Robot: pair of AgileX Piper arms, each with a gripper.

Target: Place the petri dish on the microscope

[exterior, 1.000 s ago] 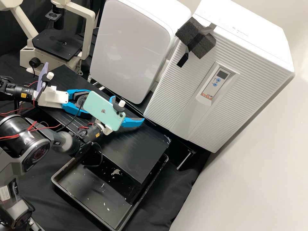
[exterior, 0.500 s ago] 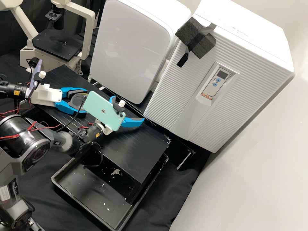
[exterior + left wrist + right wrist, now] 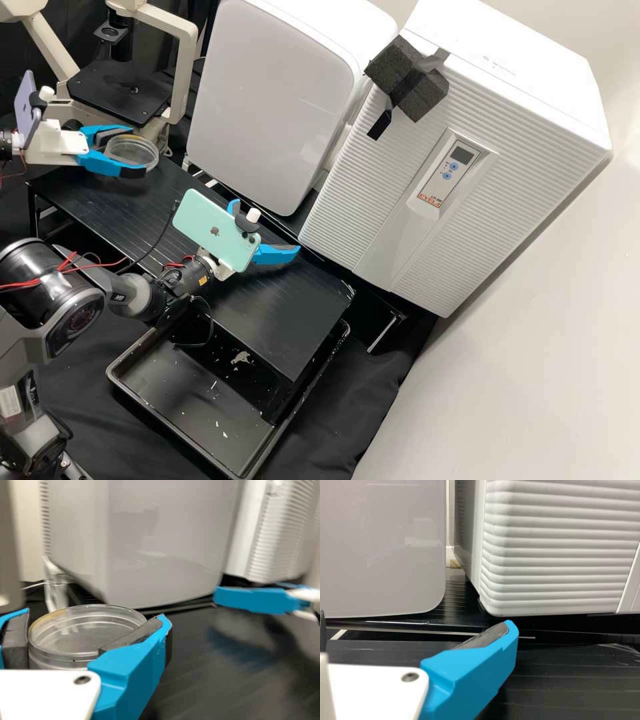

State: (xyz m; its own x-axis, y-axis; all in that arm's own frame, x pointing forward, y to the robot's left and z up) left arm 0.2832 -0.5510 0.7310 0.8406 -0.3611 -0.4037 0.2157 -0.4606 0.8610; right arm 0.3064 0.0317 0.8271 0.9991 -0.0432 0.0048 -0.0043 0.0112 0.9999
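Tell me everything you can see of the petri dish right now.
The petri dish is round, shallow and clear, plastic or glass by its look, its rim yellowish-brown along one part. It sits roughly level between the dark pads of the left gripper, near the microscope but not on its stage. Whether a lid is on, I can't tell.

Dish (image 3: 132, 153) in left gripper (image 3: 139, 151) near microscope (image 3: 120, 93), right gripper (image 3: 265, 228) open above black platform (image 3: 280, 320), tray (image 3: 180, 437), white cabinet (image 3: 460, 160) with foam block (image 3: 408, 79).
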